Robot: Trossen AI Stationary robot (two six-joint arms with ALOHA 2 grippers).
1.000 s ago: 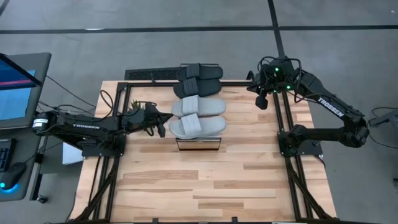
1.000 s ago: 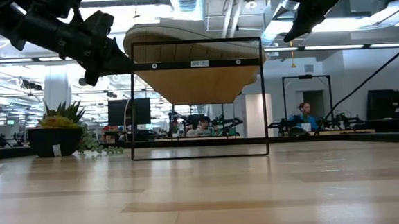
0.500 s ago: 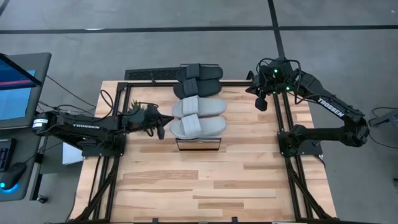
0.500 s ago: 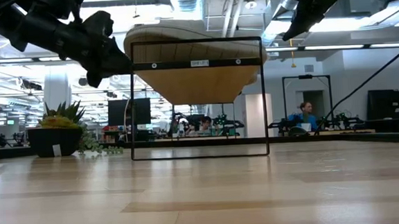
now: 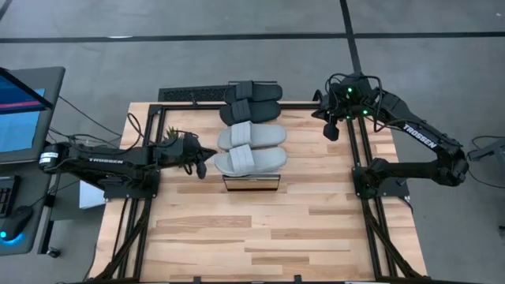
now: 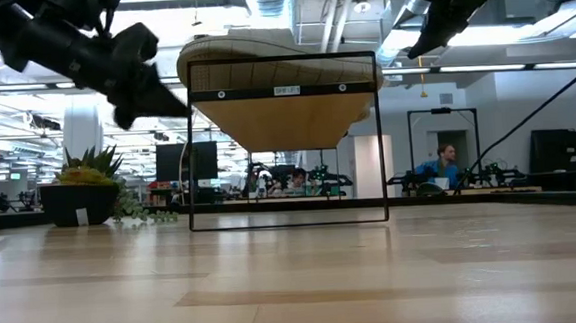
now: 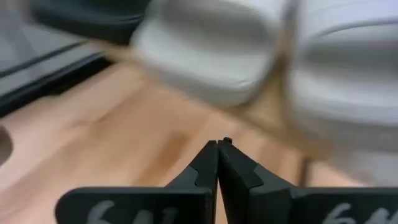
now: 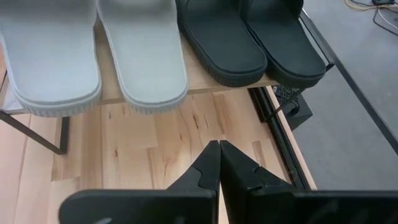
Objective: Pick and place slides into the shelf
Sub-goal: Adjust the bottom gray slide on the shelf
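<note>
All four slides lie side by side on the shelf (image 5: 251,183), a light-wood board on a black wire frame (image 6: 292,221). The two black slides (image 5: 252,101) are at the far end, soles flat on the board. The two pale grey slides (image 5: 251,148) sit nearer. The right wrist view shows the grey pair (image 8: 93,56) and the black pair (image 8: 249,40). My left gripper (image 5: 201,166) hangs shut just left of the nearest grey slide (image 7: 348,81) and touches nothing. My right gripper (image 5: 332,132) waits shut, raised by the table's far right corner (image 8: 219,144).
A potted plant (image 6: 81,189) stands at the table's left side, close to my left arm. Black frame rails (image 5: 367,197) run along both sides of the table. A wide stretch of wooden tabletop (image 5: 260,237) lies near of the shelf. People sit in the room behind (image 6: 438,162).
My left gripper, still shut, has sunk a little beside the shelf. The slides and the right arm have kept still.
</note>
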